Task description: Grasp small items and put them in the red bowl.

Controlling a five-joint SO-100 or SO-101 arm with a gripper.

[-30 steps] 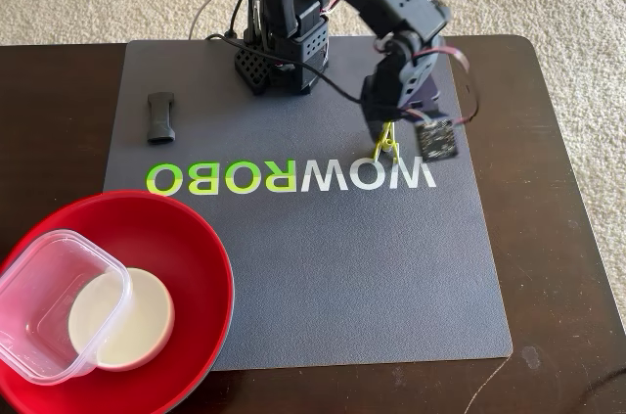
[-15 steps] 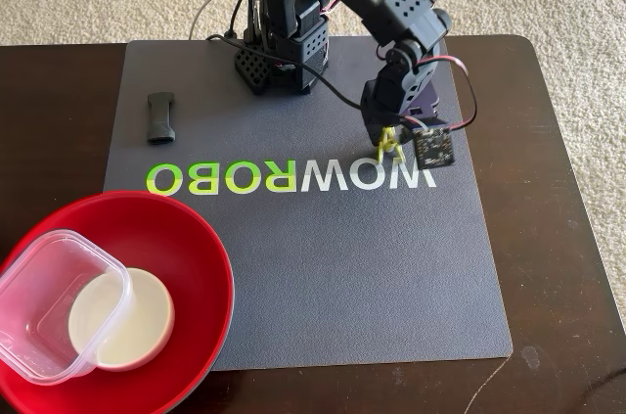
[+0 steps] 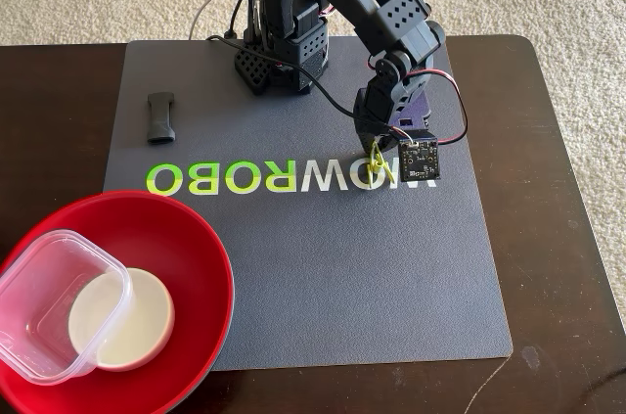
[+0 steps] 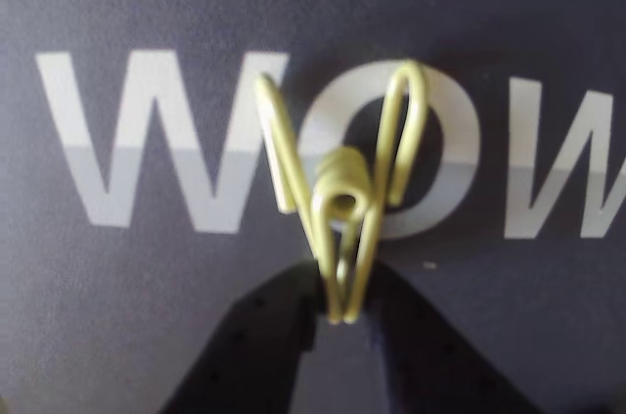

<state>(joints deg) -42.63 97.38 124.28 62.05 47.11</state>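
Gripper: ours (image 4: 337, 311) is pinched on the clothespin (image 4: 337, 194), its looped wire handles sticking out over the mat's WOW lettering (image 3: 406, 175).
Feel: we judge it light, springy wire, thin and slippery; grip near the coil.
Red bowl (image 3: 196, 248): right beside the green end of the lettering, with the white bowl (image 3: 122, 321) and clear tub (image 3: 49, 301) inside.
Black bar (image 3: 160, 116): on the mat beyond the bowl.

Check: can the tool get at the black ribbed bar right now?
Probably not yet: the tool is shut on the clothespin. Otherwise the black ribbed bar lies alone on open mat, nothing blocking.
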